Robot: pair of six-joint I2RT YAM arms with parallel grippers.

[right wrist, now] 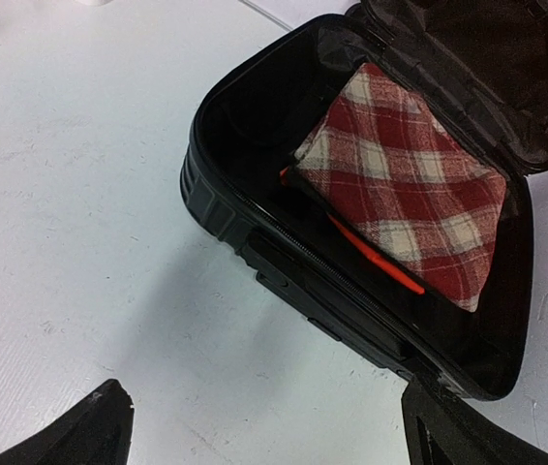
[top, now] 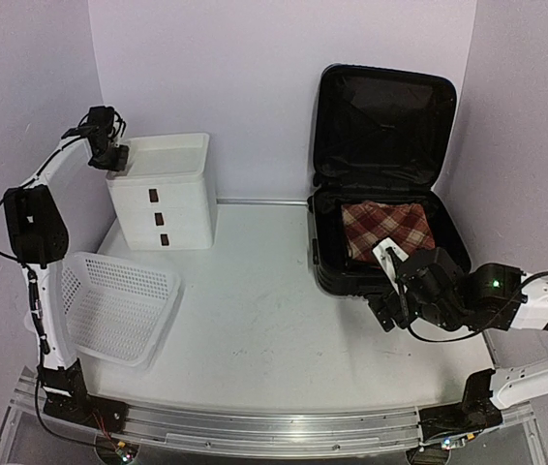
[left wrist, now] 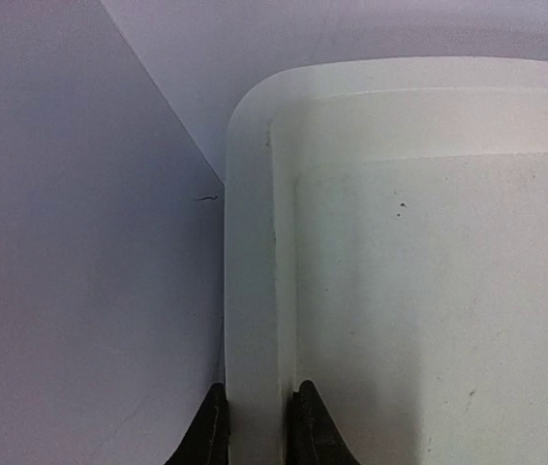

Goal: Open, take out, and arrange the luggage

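Luggage [top: 382, 116] stands open at the right of the worktop [top: 274, 329], lid upright against the back wall, so unpacking looks like the step in hand. Right hand [top: 390, 286] hovers just outside the near wall of the case, fingers spread wide and grasping nothing. To do the take-out well, it should probably rise over that wall, come down on the folded plaid cloth [right wrist: 405, 194], and pinch a thick edge of the fold so the whole piece lifts together and does not unfurl. The orange item [right wrist: 376, 254] peeking from beneath may drag along if the grip goes too deep. Left hand [top: 109, 157] is well apart at the back left, clenched on the top rim of the white drawer box [top: 163, 199]. Count: one case, one plaid cloth, one orange item only partly seen, one box with three drawers, one perforated basket [top: 114, 300], two hands.
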